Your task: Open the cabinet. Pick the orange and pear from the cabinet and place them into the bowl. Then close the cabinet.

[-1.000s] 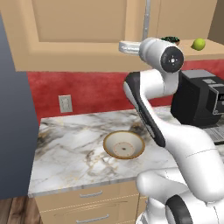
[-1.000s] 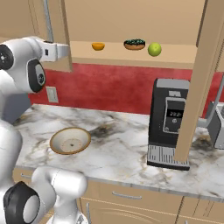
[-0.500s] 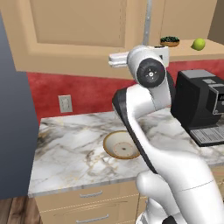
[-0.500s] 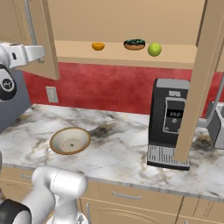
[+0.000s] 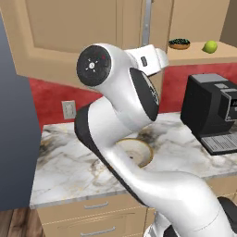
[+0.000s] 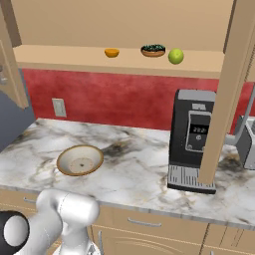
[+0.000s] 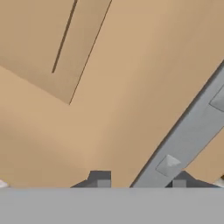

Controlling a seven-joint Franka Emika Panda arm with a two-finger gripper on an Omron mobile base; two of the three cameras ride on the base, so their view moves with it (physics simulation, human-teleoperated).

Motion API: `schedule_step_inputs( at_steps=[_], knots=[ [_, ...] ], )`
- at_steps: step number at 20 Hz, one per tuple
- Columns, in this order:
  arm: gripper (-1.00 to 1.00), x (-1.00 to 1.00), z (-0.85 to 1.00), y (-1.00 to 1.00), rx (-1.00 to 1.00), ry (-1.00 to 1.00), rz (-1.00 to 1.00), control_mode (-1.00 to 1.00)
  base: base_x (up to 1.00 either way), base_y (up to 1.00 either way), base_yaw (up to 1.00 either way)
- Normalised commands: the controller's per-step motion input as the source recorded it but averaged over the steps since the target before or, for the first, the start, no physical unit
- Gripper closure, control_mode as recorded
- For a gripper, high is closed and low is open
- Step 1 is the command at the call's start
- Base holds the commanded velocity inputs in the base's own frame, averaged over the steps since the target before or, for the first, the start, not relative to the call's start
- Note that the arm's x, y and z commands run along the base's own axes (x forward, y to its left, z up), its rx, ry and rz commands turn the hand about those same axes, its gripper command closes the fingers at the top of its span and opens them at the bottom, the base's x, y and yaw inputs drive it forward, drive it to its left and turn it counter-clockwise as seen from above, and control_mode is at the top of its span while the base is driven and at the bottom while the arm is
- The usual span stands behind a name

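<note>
The cabinet stands open, and its left door [image 7: 109, 87] is seen close up in the hand view. My gripper [image 7: 139, 179] is open around that door's silver bar handle [image 7: 188, 135], which runs slantwise between the two fingertips. On the cabinet's shelf [image 6: 69, 57] lie the orange [image 6: 111, 52] and the pear [image 6: 175, 56]. The pear [image 5: 210, 46] also shows at the upper right of the left base view. The tan bowl [image 6: 79, 160] sits empty on the marble counter [image 6: 134, 164], and my arm partly covers the bowl [image 5: 139, 150] in the left base view.
A small dark dish [image 6: 153, 50] stands between the two fruits. A black coffee machine [image 6: 193, 139] sits on the counter to the right. The right door [image 6: 226, 94] hangs open edge-on in front of it. My arm [image 5: 120, 106] takes up the middle of the left base view.
The arm has swung left and toward the cameras with the handle between its open fingers, pulling the left door wider open. Its upper part has left the right base view. Fruits and bowl have not moved.
</note>
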Motion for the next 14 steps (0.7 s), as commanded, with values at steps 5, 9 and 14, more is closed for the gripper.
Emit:
schedule_step_inputs(
  at_steps=[5, 9, 14],
  knots=[
    [1.0, -0.06, 0.0, 0.32, -0.08, -0.01, -0.01, -1.0, 0.0, 0.0, 0.0],
    [-1.0, 0.0, -0.05, 0.05, -0.01, -0.03, 0.0, -1.0, 0.0, 0.0, 0.0],
    [-1.0, -0.64, -0.85, -0.4, -0.02, -0.25, 0.17, -1.0, 0.0, 0.0, 0.0]
  ],
)
